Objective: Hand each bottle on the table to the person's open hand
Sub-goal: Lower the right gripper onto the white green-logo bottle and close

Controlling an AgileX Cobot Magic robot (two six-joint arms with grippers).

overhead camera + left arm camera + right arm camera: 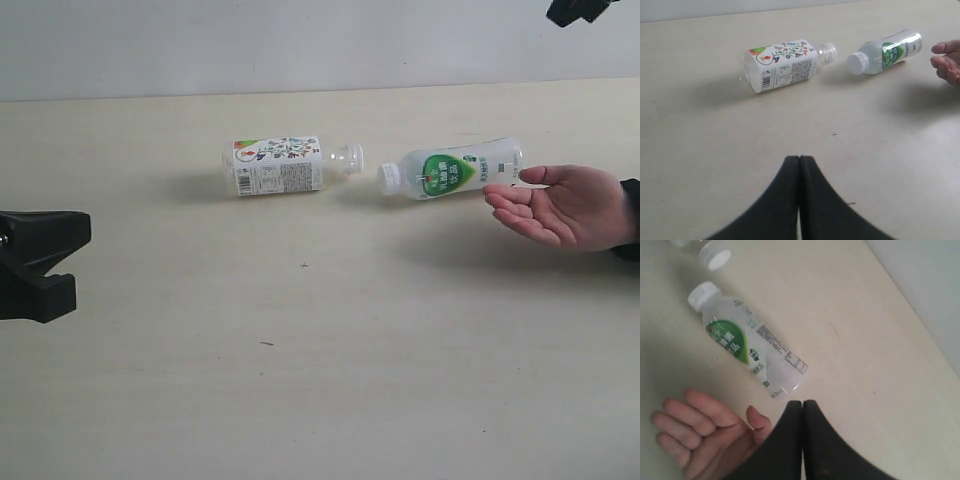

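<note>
Two bottles lie on their sides on the table (pixel 300 390). The short one with the white floral label (pixel 278 165) (pixel 782 65) is left of the clear one with the white-green label and white cap (pixel 455 168) (pixel 887 50) (pixel 747 347). A person's open hand (pixel 565 205) (pixel 705 432) rests palm up right beside the white-green bottle's base. My left gripper (pixel 62 268) (pixel 799 159) is shut and empty, well above the table at the left edge. My right gripper (pixel 578 10) (pixel 802 404) is shut and empty, high above the hand. The red-label and yellow-orange bottles are out of view.
A pale wall (pixel 300 40) runs behind the table's far edge. The person's dark sleeve (pixel 628 220) enters from the right. Small dark specks (pixel 304 265) mark the tabletop between the bottles and the near side.
</note>
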